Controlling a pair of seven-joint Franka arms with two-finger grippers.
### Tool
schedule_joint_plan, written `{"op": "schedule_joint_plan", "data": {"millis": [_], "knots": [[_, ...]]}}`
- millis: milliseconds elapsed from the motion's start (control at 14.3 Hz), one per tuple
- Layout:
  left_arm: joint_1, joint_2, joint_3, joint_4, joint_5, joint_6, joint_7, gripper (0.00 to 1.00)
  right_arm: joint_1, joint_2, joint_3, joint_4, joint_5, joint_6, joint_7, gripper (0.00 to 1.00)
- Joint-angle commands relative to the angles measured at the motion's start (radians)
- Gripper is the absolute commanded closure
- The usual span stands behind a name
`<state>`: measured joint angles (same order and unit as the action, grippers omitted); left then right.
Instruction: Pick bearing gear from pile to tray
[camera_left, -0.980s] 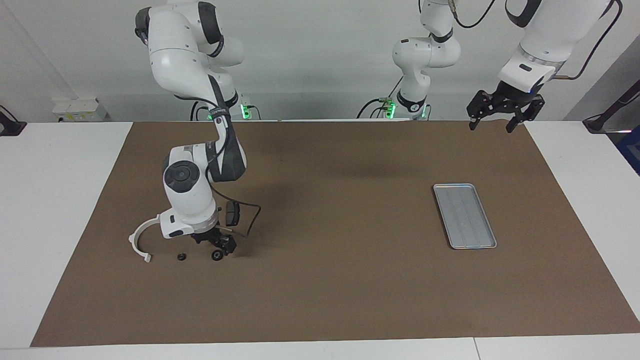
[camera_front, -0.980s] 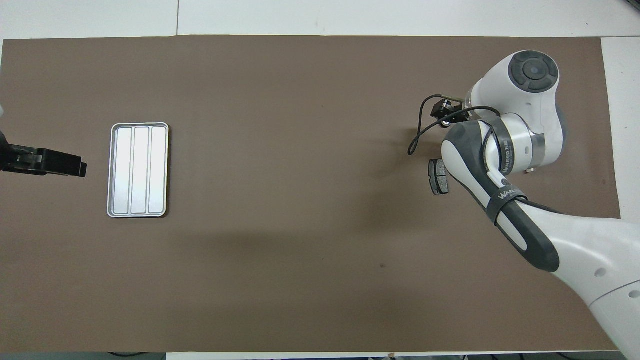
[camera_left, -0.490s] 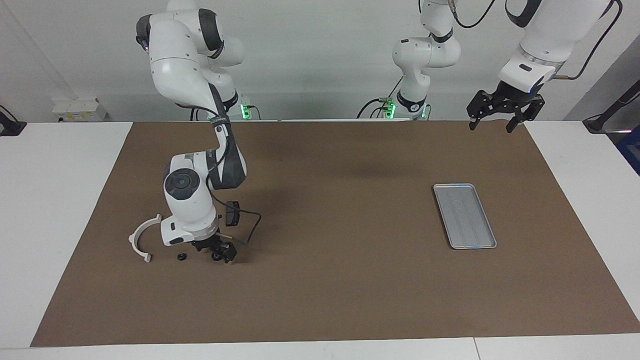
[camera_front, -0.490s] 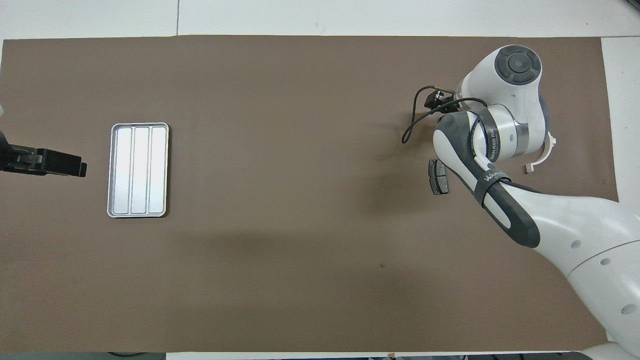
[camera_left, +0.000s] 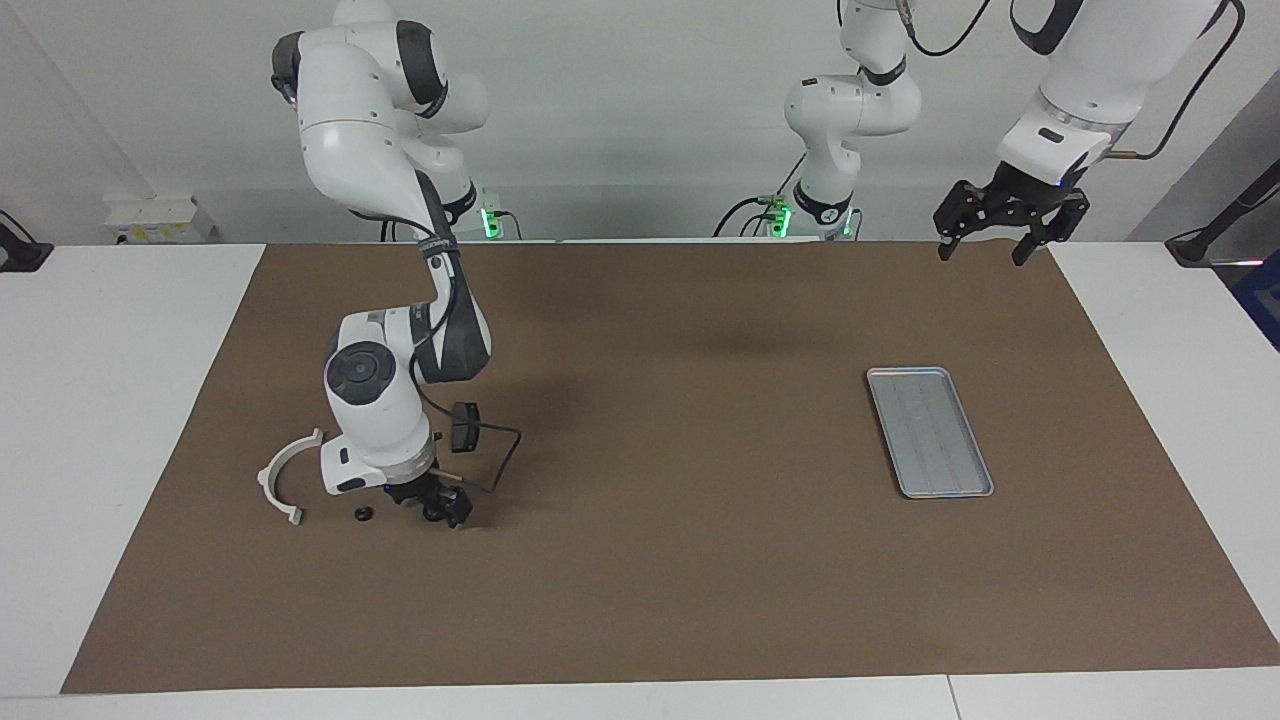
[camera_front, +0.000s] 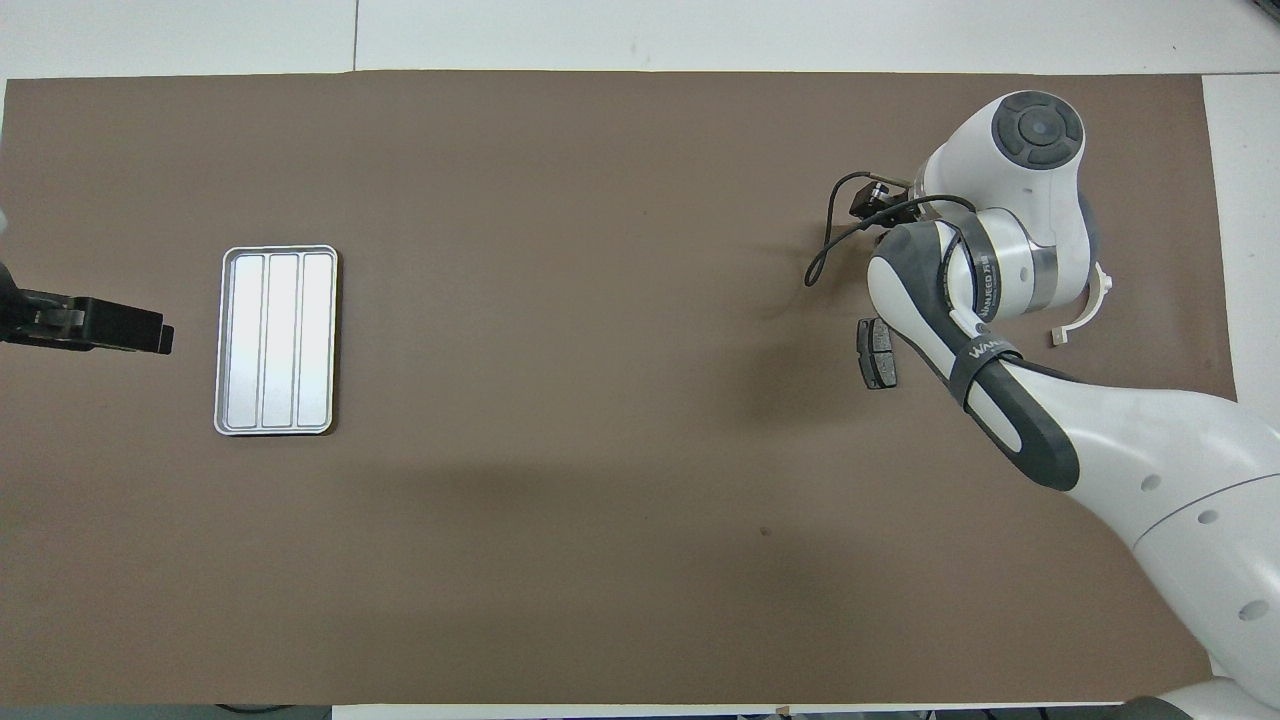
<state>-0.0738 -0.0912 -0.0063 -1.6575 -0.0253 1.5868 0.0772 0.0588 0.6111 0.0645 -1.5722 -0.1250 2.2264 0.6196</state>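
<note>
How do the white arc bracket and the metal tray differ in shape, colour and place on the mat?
The white arc bracket is a thin open curve; the tray is a closed rectangle with a raised rim. The bracket is white; the tray is silver-grey. The bracket lies toward the right arm's end, beside the right gripper; the tray lies toward the left arm's end, alone. Both rest flat on the brown mat.

White arms (camera_left: 365, 400), dark grey joints, black looping cable (camera_left: 490, 455)
</note>
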Motion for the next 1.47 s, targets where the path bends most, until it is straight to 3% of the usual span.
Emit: {"op": "schedule_joint_plan", "data": {"millis": [0, 560, 770, 1189, 1399], "knots": [[-0.003, -0.018, 0.005, -0.010, -0.008, -0.014, -0.008, 0.00, 0.001, 0.016, 0.006, 0.015, 0.018, 0.013, 0.019, 0.01], [-0.003, -0.018, 0.005, -0.010, -0.008, -0.014, -0.008, 0.00, 0.000, 0.016, 0.006, -0.002, 0.034, 0.036, 0.008, 0.05], [-0.003, -0.018, 0.005, -0.010, -0.008, -0.013, -0.008, 0.00, 0.000, 0.016, 0.006, -0.002, 0.034, 0.038, 0.005, 0.15], [-0.003, -0.018, 0.005, -0.010, -0.008, -0.013, -0.008, 0.00, 0.001, 0.013, 0.006, 0.000, 0.033, 0.024, 0.005, 0.48], [-0.003, -0.018, 0.005, -0.010, -0.008, -0.013, -0.008, 0.00, 0.001, 0.013, 0.006, 0.000, 0.033, 0.022, 0.005, 0.73]]}}
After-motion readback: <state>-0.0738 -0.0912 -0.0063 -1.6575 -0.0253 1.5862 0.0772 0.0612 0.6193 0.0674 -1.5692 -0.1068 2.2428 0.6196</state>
